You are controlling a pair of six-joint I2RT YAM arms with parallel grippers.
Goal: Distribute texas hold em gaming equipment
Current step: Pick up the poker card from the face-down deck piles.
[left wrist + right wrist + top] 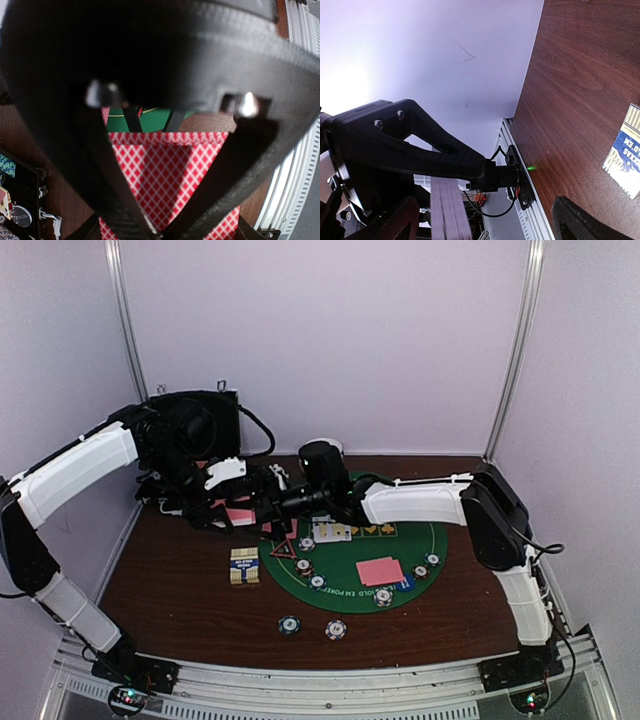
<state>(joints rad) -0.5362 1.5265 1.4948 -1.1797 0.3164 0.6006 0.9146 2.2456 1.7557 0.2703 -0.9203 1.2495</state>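
Observation:
My left gripper [160, 231] is shut on a stack of pink-backed playing cards [165, 175], held above the table's left side. In the top view the left gripper [232, 512] and the cards [240, 514] sit just left of the green poker mat [350, 585]. My right gripper [272, 504] reaches across to them. Its jaws stand open. In the right wrist view the cards [447, 210] show edge-on between its fingers [575, 222], nearer the left one. On the mat lie face-up cards [332, 531], a pink card [380, 570], a blue disc [405, 583], several chips [317, 582] and a triangle marker [281, 548].
A card box [244, 567] lies left of the mat and shows in the right wrist view [625, 155]. Two chips [289, 624] [335, 629] lie on the wood in front of the mat. The black case [200, 425] stands open at the back left.

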